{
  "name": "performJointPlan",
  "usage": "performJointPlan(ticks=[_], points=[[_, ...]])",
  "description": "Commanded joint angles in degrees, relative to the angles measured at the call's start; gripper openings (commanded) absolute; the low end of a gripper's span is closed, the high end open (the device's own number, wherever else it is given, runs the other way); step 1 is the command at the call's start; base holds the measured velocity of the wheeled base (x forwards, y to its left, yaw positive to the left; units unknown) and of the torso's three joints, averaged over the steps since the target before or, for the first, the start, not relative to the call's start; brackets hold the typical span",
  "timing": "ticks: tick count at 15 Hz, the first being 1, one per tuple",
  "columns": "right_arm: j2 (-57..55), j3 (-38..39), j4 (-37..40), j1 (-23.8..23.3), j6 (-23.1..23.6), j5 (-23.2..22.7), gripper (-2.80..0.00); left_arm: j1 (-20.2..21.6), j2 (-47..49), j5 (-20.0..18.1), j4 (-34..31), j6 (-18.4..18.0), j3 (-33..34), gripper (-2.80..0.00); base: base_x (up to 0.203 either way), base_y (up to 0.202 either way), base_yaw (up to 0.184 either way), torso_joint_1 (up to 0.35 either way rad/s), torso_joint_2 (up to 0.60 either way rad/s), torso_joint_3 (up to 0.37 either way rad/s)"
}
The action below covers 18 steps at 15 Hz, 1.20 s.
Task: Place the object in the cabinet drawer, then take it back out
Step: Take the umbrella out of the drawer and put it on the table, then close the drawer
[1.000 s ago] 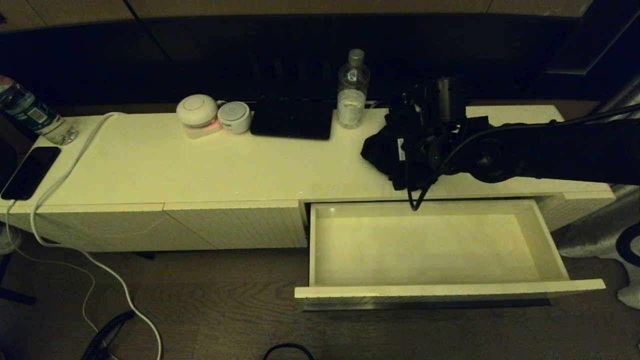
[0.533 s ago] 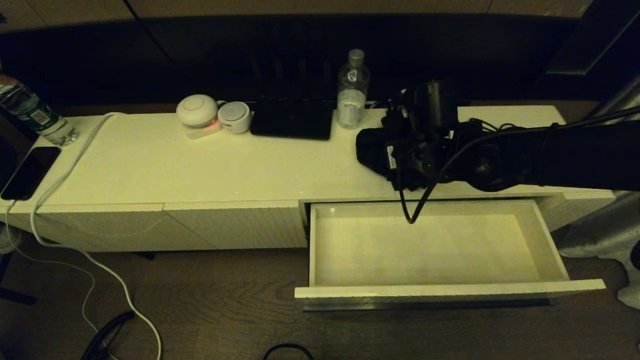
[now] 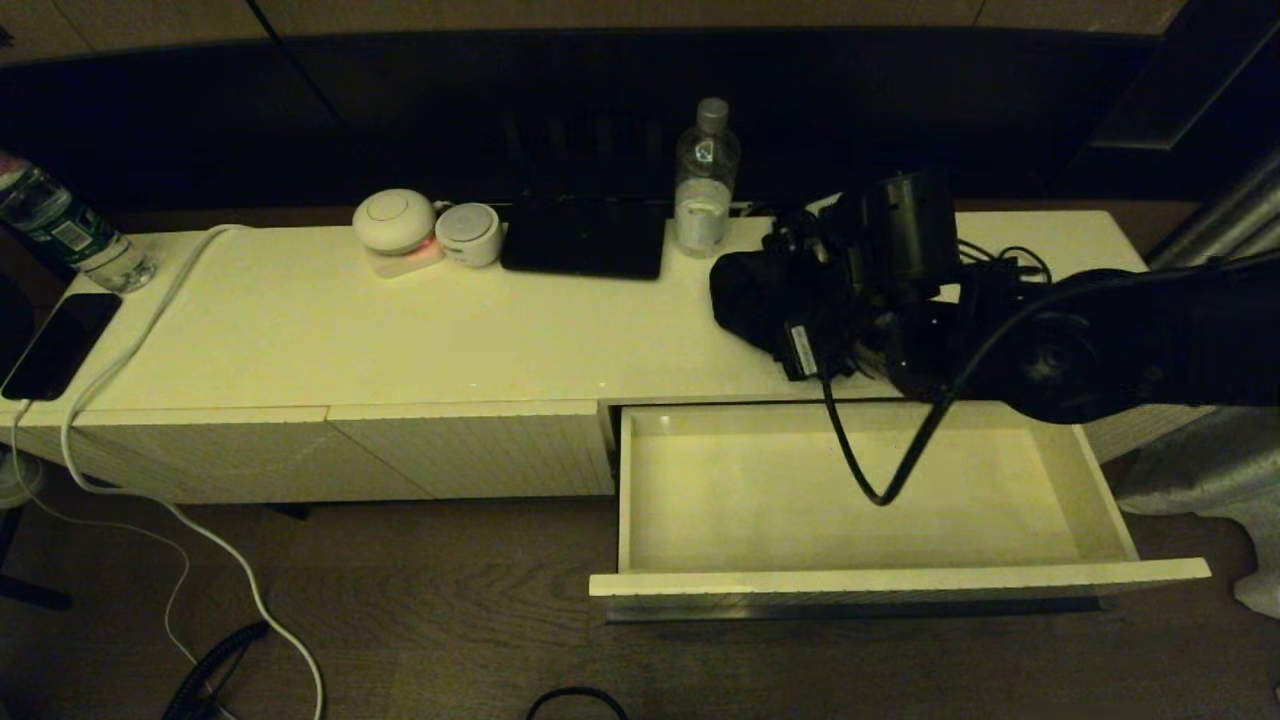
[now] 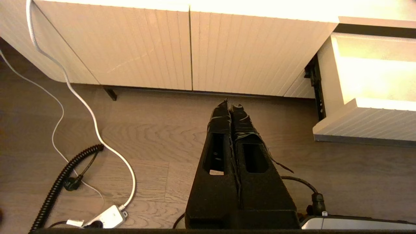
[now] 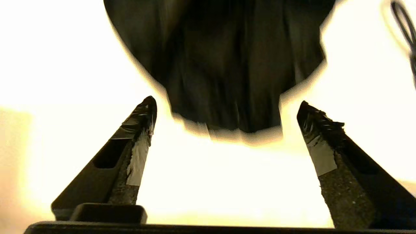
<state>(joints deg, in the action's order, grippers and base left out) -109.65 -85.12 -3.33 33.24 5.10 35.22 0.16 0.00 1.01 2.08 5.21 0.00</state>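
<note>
The black fabric garment [image 3: 745, 295] lies bunched on the cream cabinet top, just behind the open drawer. My right gripper [image 5: 227, 101] is open over the cabinet top. Its fingertips stand wide apart at the garment's [image 5: 221, 65] near edge and nothing is between them. In the head view the right wrist [image 3: 900, 240] hovers over the garment's right side. The cabinet drawer [image 3: 860, 580] is pulled out and its floor [image 3: 760, 490] is bare. My left gripper [image 4: 231, 107] is shut and empty, low over the wooden floor beside the drawer's ribbed front [image 4: 364, 126].
A clear water bottle [image 3: 706, 180], a flat black device [image 3: 585, 240] and two round white gadgets [image 3: 395, 222] stand along the back of the top. A phone [image 3: 60, 345], a white cable [image 3: 130, 350] and another bottle [image 3: 60, 225] are at the far left. A black cable loop [image 3: 880, 490] hangs from my right arm over the drawer.
My right wrist has moved rightward and toward the cabinet's front edge, and its cable loop hangs lower over the drawer. The garment has ended up slightly further left on the top.
</note>
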Motion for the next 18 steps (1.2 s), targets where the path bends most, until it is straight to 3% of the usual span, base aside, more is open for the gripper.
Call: performJointPlan(ticks=[1, 4, 5, 6, 7, 12, 18], points=[[7.5, 10.1, -0.6, -1.4, 3.4, -0.5, 0.0, 0.0, -0.1, 0.0, 0.0, 0.1, 0.0, -2.8, 0.0, 0.0, 0.0, 0.0, 0.0, 0.0], [16.3, 24.1, -2.8, -4.5, 15.1, -6.6, 0.0, 0.0, -0.1, 0.0, 0.0, 0.1, 0.0, -2.8, 0.0, 0.0, 0.0, 0.0, 0.0, 0.0], [19.4, 28.3, -3.4, -5.6, 20.5, -9.7, -1.3, 0.0, -0.1, 0.0, 0.0, 0.1, 0.0, -2.8, 0.0, 0.0, 0.0, 0.0, 0.0, 0.0], [21.6, 31.6, -3.8, -6.6, 25.8, -12.8, -2.8, 0.0, -0.1, 0.0, 0.0, 0.1, 0.0, -2.8, 0.0, 0.0, 0.0, 0.0, 0.0, 0.0], [23.0, 34.2, -4.5, -7.2, 29.5, -14.8, -2.8, 0.0, -0.1, 0.0, 0.0, 0.1, 0.0, -2.8, 0.0, 0.0, 0.0, 0.0, 0.0, 0.0], [21.9, 44.0, -12.6, -7.5, 37.7, -17.1, -2.8, 0.0, -0.1, 0.0, 0.0, 0.1, 0.1, -2.8, 0.0, 0.0, 0.0, 0.0, 0.0, 0.0], [15.7, 55.2, -14.6, -7.5, 41.4, -21.9, -2.8, 0.0, -0.1, 0.0, 0.0, 0.1, 0.1, -2.8, 0.0, 0.0, 0.0, 0.0, 0.0, 0.0]])
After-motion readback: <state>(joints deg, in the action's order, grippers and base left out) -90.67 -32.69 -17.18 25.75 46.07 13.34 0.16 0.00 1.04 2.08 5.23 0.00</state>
